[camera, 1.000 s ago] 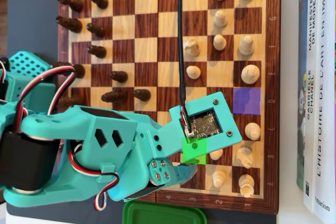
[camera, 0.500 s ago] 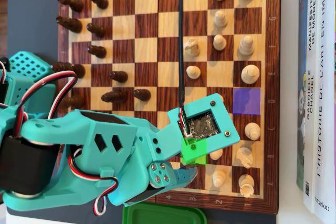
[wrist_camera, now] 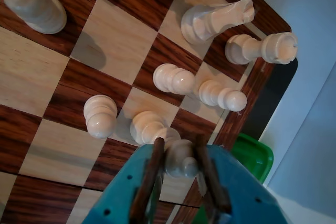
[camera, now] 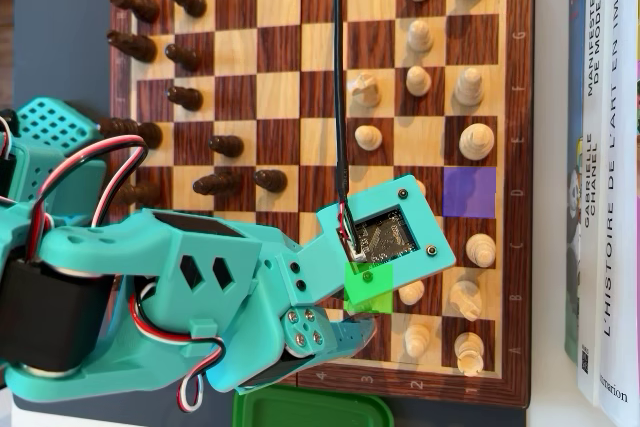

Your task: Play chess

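We see the chessboard (camera: 320, 87) filling most of the overhead view, its wooden frame running close to a row of upright books (camera: 605, 147) at the right edge, with a green lid (camera: 310, 409) just below the board's lower border. Over the lower left of the board leans the teal arm (camera: 180, 287), its wrist camera board (camera: 385, 237) hanging above a square tinted green (camera: 368, 287); two squares to the right and two up, another square is tinted purple (camera: 470, 192). The dark pieces (camera: 185, 97) stand along the left side, the white pieces (camera: 440, 77) along the right — several pawns advanced toward the middle. In the wrist view we find the gripper (wrist_camera: 178, 156) coming in from the bottom edge, its two brown-lined jaws set on either side of a white queen (wrist_camera: 180, 157) and touching it, so the pincer is clamped on that queen. Just beside it on the board stands a white pawn (wrist_camera: 148, 126), and farther off a white knight (wrist_camera: 215, 19) and a white rook (wrist_camera: 262, 49) near the board's corner.
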You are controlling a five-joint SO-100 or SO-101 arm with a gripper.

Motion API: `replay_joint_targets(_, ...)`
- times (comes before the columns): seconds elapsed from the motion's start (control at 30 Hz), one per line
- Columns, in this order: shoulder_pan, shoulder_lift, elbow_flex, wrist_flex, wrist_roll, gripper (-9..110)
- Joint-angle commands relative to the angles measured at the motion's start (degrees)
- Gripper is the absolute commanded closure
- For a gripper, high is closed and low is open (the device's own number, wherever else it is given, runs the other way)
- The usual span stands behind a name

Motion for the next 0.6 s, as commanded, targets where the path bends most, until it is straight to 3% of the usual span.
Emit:
replay_joint_targets(0.0,0.4,1.2,-0.6,-0.1,-0.4,95)
replay_joint_targets(0.57,-1.0,8.4,2.3,-0.1,0.3,92)
